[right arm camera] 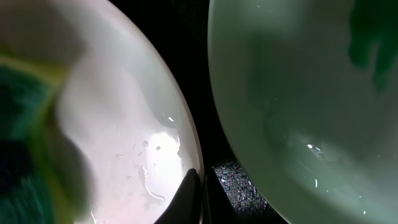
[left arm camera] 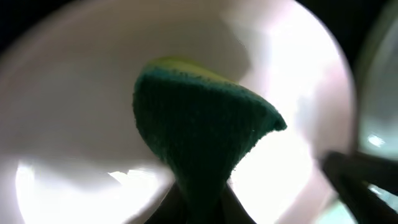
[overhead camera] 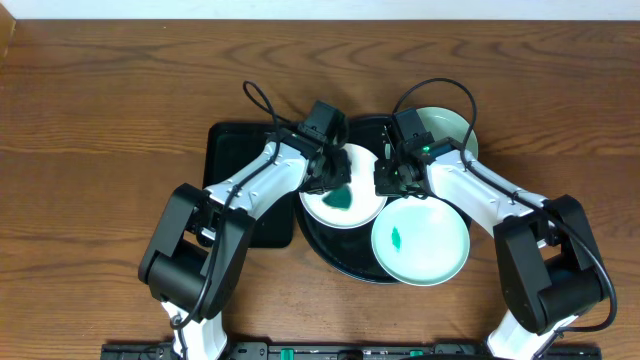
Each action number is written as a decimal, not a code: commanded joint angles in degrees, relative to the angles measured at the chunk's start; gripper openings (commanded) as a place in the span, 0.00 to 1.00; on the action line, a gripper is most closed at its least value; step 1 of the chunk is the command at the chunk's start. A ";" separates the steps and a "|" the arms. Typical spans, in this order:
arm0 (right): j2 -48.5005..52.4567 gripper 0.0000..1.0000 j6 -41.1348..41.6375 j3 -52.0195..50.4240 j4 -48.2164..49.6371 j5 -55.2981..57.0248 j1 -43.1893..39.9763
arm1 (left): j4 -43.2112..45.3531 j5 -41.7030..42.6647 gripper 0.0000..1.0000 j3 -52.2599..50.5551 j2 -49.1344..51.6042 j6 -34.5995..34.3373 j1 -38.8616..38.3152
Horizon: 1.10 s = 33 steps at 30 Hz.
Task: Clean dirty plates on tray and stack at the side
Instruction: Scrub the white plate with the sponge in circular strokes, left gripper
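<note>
Presently, nearest plate: you have a pale green plate (overhead camera: 420,240) at the front right of the round black tray (overhead camera: 340,250), its front edge overhanging the tray rim. It carries a small green smear (overhead camera: 396,238) left of centre.
White plate: it lies on the left half of the tray, just beside the front green plate. In the right wrist view a narrow strip of tray shows between them. Its surface (left arm camera: 74,124) is glossy with wet highlights.
Left gripper: your left gripper (overhead camera: 335,186) is clamped on a green sponge (left arm camera: 199,130) with a yellow backing. The sponge hangs over the middle of the white plate. You cannot tell from the blurred wrist view whether it presses on the plate.
Right gripper: your right gripper (right arm camera: 191,196) has its fingers closed together. Its tip sits at the white plate's right edge, between the two plates. You cannot tell whether it pinches the edge.
Far plate: a second pale green plate (overhead camera: 450,128) lies at the back right of the tray, partly under the right arm.
Side tray: a rectangular black tray (overhead camera: 235,150) lies left of the round one, under the left arm.
Table: brown wood (overhead camera: 100,100) underlies everything.
</note>
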 commanded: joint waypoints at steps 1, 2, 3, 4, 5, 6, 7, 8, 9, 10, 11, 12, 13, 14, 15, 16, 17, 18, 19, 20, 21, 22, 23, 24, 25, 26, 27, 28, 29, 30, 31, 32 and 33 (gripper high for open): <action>-0.20 0.01 -0.83 -0.42 0.00 -1.73 0.83 | 0.79 7.85 0.08 -0.37 0.81 -1.38 -0.20; -0.20 0.01 -0.83 -0.42 0.00 -1.73 0.83 | 1.14 8.85 0.09 -0.37 0.81 -1.38 -0.26; -0.20 0.01 -0.83 -0.42 0.00 -1.73 0.83 | 1.57 9.86 0.09 -0.37 0.81 -1.36 -0.31; -0.20 0.01 -0.83 -0.42 0.00 -1.73 0.83 | 1.86 10.34 0.09 -0.37 0.81 -1.36 -0.35; -0.20 0.01 -0.83 -0.42 0.00 -1.73 0.83 | 1.99 10.29 0.09 -0.37 0.81 -1.38 -0.39; -0.20 0.01 -0.81 -0.42 0.00 -1.73 0.83 | 2.05 10.29 0.09 -0.37 0.81 -1.38 -0.39; -0.20 0.01 -0.83 -0.42 0.00 -1.73 0.83 | 2.08 10.29 0.09 -0.37 0.81 -1.36 -0.39; -0.20 0.01 -0.83 -0.42 0.00 -1.73 0.83 | 2.08 10.29 0.09 -0.37 0.81 -1.36 -0.39; -0.20 0.01 -0.83 -0.42 0.00 -1.73 0.83 | 2.08 10.27 0.09 -0.37 0.81 -1.36 -0.39; -0.20 0.01 -0.83 -0.42 0.00 -1.73 0.83 | 2.08 10.03 0.09 -0.37 0.81 -1.33 -0.39; -0.20 0.01 -0.83 -0.42 0.00 -1.73 0.83 | 2.05 9.33 0.09 -0.37 0.81 -1.29 -0.39; -0.20 0.01 -0.83 -0.42 0.00 -1.73 0.83 | 2.03 7.74 0.09 -0.37 0.81 -1.22 -0.39; -0.20 0.01 -0.83 -0.42 0.00 -1.73 0.83 | 1.99 4.17 0.09 -0.37 0.81 -0.42 -0.39; -0.20 0.01 -0.83 -0.42 0.00 -1.73 0.83 | 1.95 2.16 0.09 -0.37 0.81 0.13 -0.39; -0.20 0.01 -0.83 -0.42 0.00 -1.73 0.83 | 1.62 -0.83 0.09 -0.37 0.81 0.22 -0.39; -0.20 0.01 -0.83 -0.42 -0.02 -1.73 0.83 | 1.27 -2.64 0.08 -0.37 0.81 0.20 -0.39; -0.20 0.01 -0.81 -0.42 -0.02 -1.73 0.83 | 0.85 -4.94 0.09 -0.37 0.81 0.22 -0.39; -0.20 0.01 -0.83 -0.42 -0.02 -1.73 0.83 | 0.22 -7.39 0.08 -0.37 0.81 0.22 -0.39; -0.20 0.01 -0.83 -0.42 -0.02 -1.73 0.83 | -0.33 -9.29 0.08 -0.37 0.81 0.22 -0.39; -0.20 0.01 -0.83 -0.42 -0.02 -1.73 0.83 | -0.98 -11.45 0.08 -0.37 0.81 0.22 -0.39; -0.20 0.01 -0.83 -0.42 0.00 -1.73 0.83 | -1.60 -13.14 0.08 -0.37 0.81 0.22 -0.39; -0.20 0.01 -0.83 -0.42 0.00 -1.73 0.83 | -2.32 -14.86 0.09 -0.37 0.81 0.22 -0.39; -0.20 0.01 -0.83 -0.42 0.00 -1.73 0.83 | -3.17 -16.59 0.08 -0.37 0.81 0.20 -0.39; -0.20 0.01 -0.83 -0.42 -0.02 -1.73 0.83 | -3.87 -17.77 0.09 -0.37 0.81 0.22 -0.39; -0.20 0.01 -0.81 -0.42 -0.02 -1.73 0.83 | -4.63 -19.12 0.08 -0.37 0.81 0.20 -0.39; -0.20 0.01 -0.83 -0.42 0.00 -1.73 0.83 | -5.40 -20.41 0.08 -0.37 0.81 0.17 -0.39; -0.20 0.01 -0.83 -0.42 0.00 -1.75 0.83 | -5.95 -21.20 0.09 -0.37 0.81 0.15 -0.39; -0.20 0.01 -0.83 -0.42 -0.02 -1.73 0.83 | -6.38 -21.53 0.08 -0.37 0.81 0.15 -0.39; -0.20 0.01 -0.83 -0.42 -0.02 -1.73 0.83 | -6.56 -21.44 0.09 -0.37 0.81 0.07 -0.39; -0.20 0.01 -0.83 -0.42 0.00 -1.73 0.83 | -6.80 -21.42 0.08 -0.37 0.81 -0.72 -0.39; -0.20 0.01 -0.81 -0.42 0.00 -1.73 0.83 | -6.91 -21.03 0.08 -0.37 0.81 -1.55 -0.50; -0.20 0.01 -0.83 -0.42 0.00 -1.73 0.83 | -6.86 -19.82 0.08 -0.37 0.81 -1.81 -0.63; -0.20 0.01 -0.81 -0.42 0.00 -1.73 0.83 | -6.62 -17.59 0.09 -0.37 0.81 -1.81 -0.68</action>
